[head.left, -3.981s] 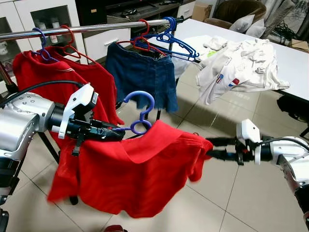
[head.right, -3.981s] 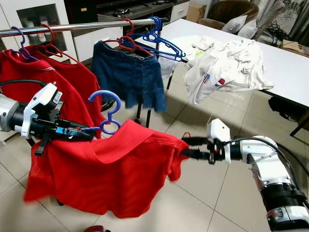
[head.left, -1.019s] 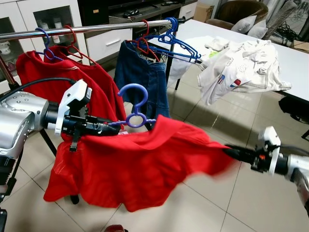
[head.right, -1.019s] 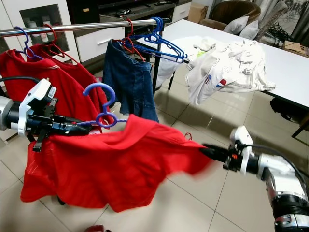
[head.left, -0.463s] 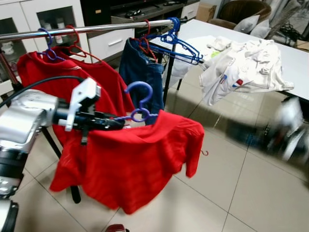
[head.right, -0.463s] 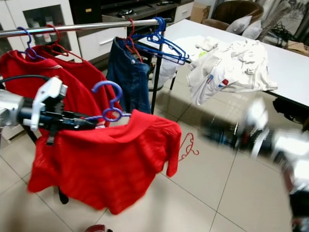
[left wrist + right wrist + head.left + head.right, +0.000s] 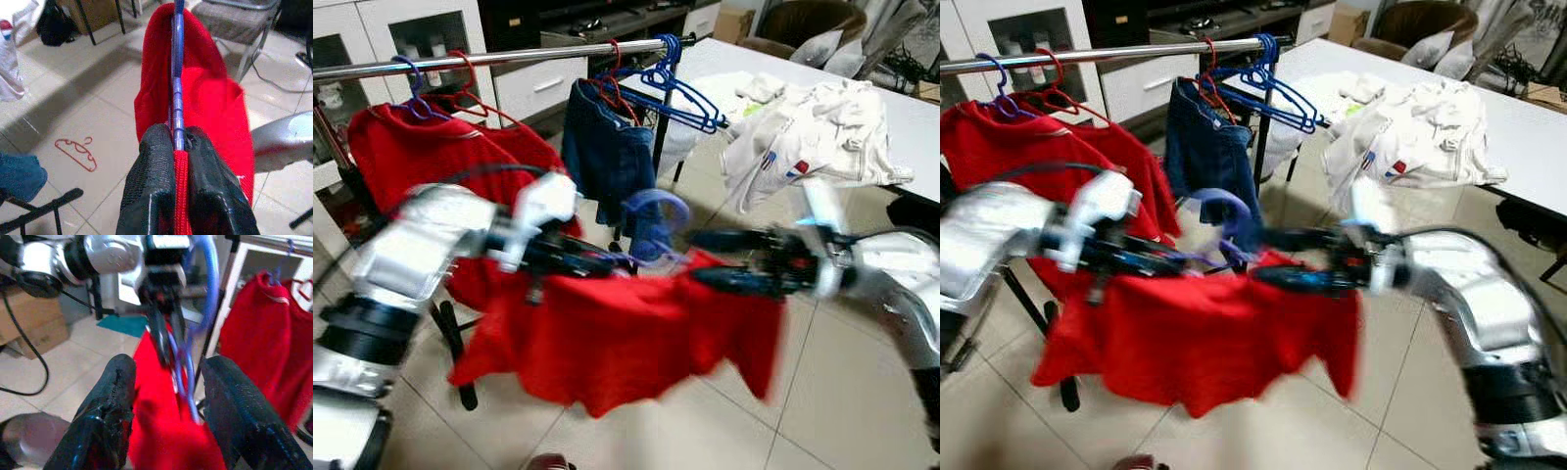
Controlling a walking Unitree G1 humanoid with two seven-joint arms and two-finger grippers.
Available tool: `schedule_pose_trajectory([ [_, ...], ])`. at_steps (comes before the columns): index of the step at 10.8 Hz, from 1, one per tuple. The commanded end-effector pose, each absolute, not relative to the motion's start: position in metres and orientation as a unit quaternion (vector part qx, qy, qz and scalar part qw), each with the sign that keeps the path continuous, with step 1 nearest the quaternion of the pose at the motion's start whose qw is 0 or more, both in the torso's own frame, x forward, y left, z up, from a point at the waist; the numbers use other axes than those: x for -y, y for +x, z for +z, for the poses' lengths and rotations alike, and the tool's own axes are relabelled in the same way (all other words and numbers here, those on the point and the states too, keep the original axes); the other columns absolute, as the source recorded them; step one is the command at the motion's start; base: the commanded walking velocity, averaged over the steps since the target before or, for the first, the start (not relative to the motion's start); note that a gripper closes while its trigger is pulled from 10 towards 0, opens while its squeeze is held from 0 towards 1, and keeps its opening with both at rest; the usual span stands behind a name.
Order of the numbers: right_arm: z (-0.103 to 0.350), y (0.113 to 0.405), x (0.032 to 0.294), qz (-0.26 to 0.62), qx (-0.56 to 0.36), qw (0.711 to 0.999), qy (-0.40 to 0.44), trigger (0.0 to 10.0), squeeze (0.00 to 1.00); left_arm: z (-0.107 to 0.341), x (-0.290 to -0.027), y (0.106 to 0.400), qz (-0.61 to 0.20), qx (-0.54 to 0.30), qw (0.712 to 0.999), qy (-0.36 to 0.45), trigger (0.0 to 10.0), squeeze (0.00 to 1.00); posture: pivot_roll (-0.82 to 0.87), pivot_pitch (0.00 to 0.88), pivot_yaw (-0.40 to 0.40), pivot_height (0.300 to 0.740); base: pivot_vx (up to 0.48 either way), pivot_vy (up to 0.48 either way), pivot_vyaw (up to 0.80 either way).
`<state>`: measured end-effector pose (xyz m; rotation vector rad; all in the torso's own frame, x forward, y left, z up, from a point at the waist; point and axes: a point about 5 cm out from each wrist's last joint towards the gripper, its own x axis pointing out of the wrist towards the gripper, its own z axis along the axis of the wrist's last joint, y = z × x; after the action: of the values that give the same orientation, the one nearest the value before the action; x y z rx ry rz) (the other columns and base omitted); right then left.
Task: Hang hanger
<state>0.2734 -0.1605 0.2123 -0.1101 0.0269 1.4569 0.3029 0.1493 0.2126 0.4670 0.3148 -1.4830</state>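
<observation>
Both arms are smeared with motion blur, so the fingertips are hard to read from the head views. The left gripper (image 7: 174, 147) is clamped on the blue hanger (image 7: 651, 220), whose bar runs out between its fingers with the red shirt (image 7: 617, 338) draped over it. The right gripper (image 7: 171, 396) is spread wide, fingers either side of shirt and hanger. The rail (image 7: 489, 57) lies at eleven o'clock, well above. A red hanger (image 7: 76, 154) lies on the floor.

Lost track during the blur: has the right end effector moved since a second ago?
Yes. The right end effector has swung left, from beside the white table to the blue hanger.
</observation>
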Motion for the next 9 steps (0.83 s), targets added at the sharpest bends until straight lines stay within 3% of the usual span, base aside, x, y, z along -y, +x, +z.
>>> schedule_pose_trajectory([
  [1, 0.214, 0.273, 0.157, 0.665, -0.020, 0.745, -0.051, 10.0, 0.00, 0.220, -0.147, 0.303, -0.663, -0.128, 0.701, 0.230, 0.0, 0.00, 0.11, 0.000, -0.075, 0.740, 0.000, 0.000, 0.00],
  [3, 0.207, 0.284, 0.148, 0.639, -0.039, 0.764, -0.078, 10.0, 0.00, 0.219, -0.141, 0.301, -0.661, -0.127, 0.695, 0.253, 0.0, 0.00, 0.10, 0.000, -0.079, 0.740, 0.000, 0.000, 0.00],
  [5, 0.207, 0.286, 0.146, 0.636, -0.062, 0.764, -0.093, 9.6, 0.00, 0.222, -0.141, 0.299, -0.659, -0.130, 0.686, 0.280, 0.0, 0.00, 0.10, 0.000, -0.081, 0.740, 0.000, 0.000, 0.00],
  [6, 0.205, 0.288, 0.143, 0.642, -0.072, 0.756, -0.109, 1.1, 0.00, 0.224, -0.139, 0.297, -0.665, -0.128, 0.679, 0.285, 0.0, 0.00, 0.10, 0.000, -0.080, 0.740, 0.000, 0.000, 0.00],
  [7, 0.203, 0.288, 0.141, 0.648, -0.079, 0.749, -0.114, 0.0, 0.00, 0.226, -0.136, 0.296, -0.668, -0.124, 0.674, 0.289, 0.0, 0.00, 0.10, 0.000, -0.080, 0.740, 0.000, 0.000, 0.00],
  [9, 0.200, 0.288, 0.137, 0.657, -0.089, 0.739, -0.119, 0.0, 0.00, 0.228, -0.133, 0.296, -0.672, -0.120, 0.670, 0.292, 0.0, 0.00, 0.11, 0.000, -0.078, 0.740, 0.000, 0.000, 0.00],
])
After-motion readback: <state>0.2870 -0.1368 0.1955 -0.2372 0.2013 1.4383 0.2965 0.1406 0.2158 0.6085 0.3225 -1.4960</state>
